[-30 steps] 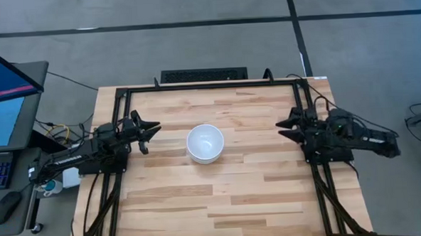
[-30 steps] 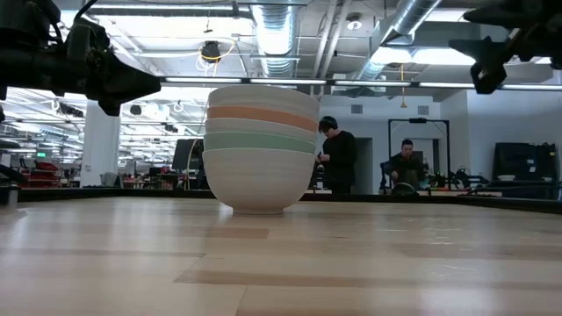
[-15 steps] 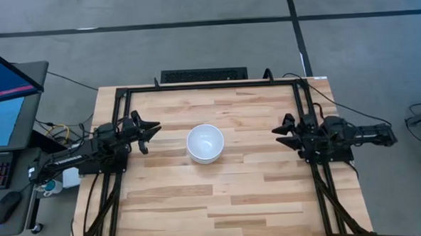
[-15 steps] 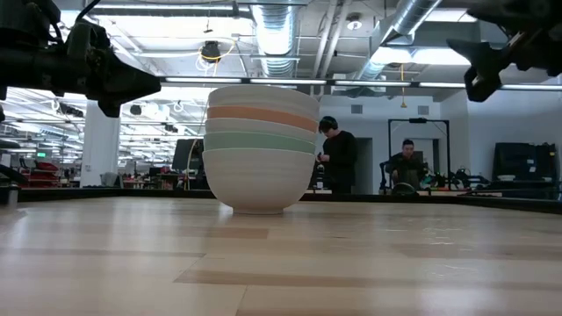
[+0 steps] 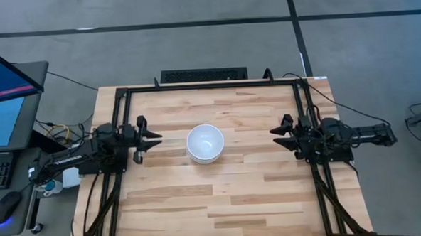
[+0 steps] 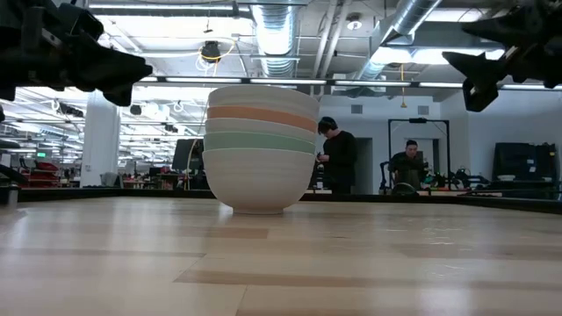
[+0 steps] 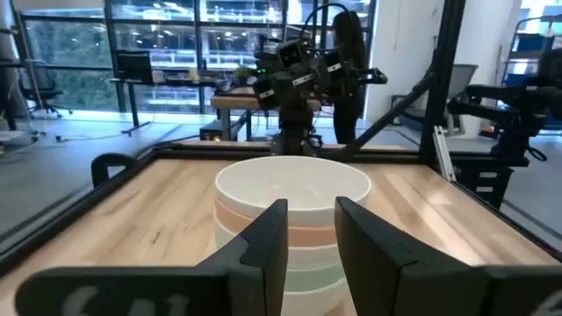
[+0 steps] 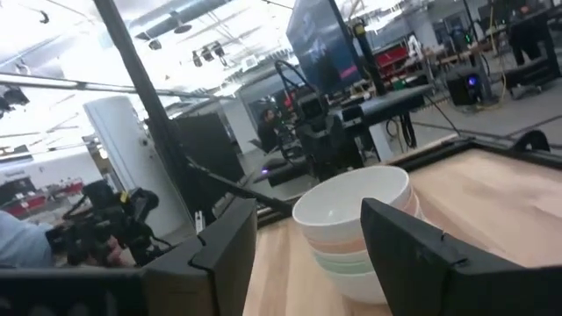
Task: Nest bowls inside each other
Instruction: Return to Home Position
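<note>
- Nearest to me, across the bottom of the low frame, lay the bare wooden table point(image 6: 263, 263).
- In the middle of that frame the bowls point(image 6: 261, 149) stood nested as one upright stack. A white bowl point(image 6: 257, 180) sat at the bottom, with a green rim point(image 6: 260, 140) above it, then an orange rim point(image 6: 263, 117), and white on top. A thin pale band showed between green and orange, which I took for another white rim.
- From overhead the stack sat at the centre of the frame, with only the white top bowl point(image 5: 205, 141) showing.
- The left gripper point(image 5: 154, 138) hung at the frame's left-middle, pointing at the stack. Its fingers point(image 7: 268, 237) were empty, with a narrow gap between them.
- The right gripper point(image 5: 275, 135) hung at the right-middle, also facing the stack. Its fingers point(image 8: 399, 237) were spread wider and held nothing.
- The stack lay between the two grippers and apart from both, with the left one the nearer. Being round, it had no long side to favour. I judged the nesting done, so either arm drawing back would move away from the stack.
- Farthest off, two people point(image 6: 338, 158) were in the room behind the table.
</note>
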### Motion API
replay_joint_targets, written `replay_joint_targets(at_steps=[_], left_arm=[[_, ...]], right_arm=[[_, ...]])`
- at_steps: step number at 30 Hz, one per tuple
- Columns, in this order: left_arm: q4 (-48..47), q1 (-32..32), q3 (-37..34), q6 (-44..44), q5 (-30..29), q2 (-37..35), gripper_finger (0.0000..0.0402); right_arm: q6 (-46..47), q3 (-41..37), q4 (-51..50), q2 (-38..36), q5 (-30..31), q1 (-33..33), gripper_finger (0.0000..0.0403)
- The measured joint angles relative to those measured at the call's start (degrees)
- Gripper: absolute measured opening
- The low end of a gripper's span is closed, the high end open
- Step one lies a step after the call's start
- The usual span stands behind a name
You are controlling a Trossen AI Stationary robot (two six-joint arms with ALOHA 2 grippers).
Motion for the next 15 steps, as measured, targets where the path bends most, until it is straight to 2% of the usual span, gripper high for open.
replay_joint_targets(at_steps=[8,15], left_arm=[[-1.1,0.0,0.0,-3.9,0.1,0.0,0.0089],[-4.5,0.0,0.0,-4.0,-3.7,0.0,0.0089]], right_arm=[[-1.6,0.0,-2.6,0.0,0.0,0.0,0.0229],[0.6,0.0,-2.6,0.0,0.0,0.0,0.0228]])
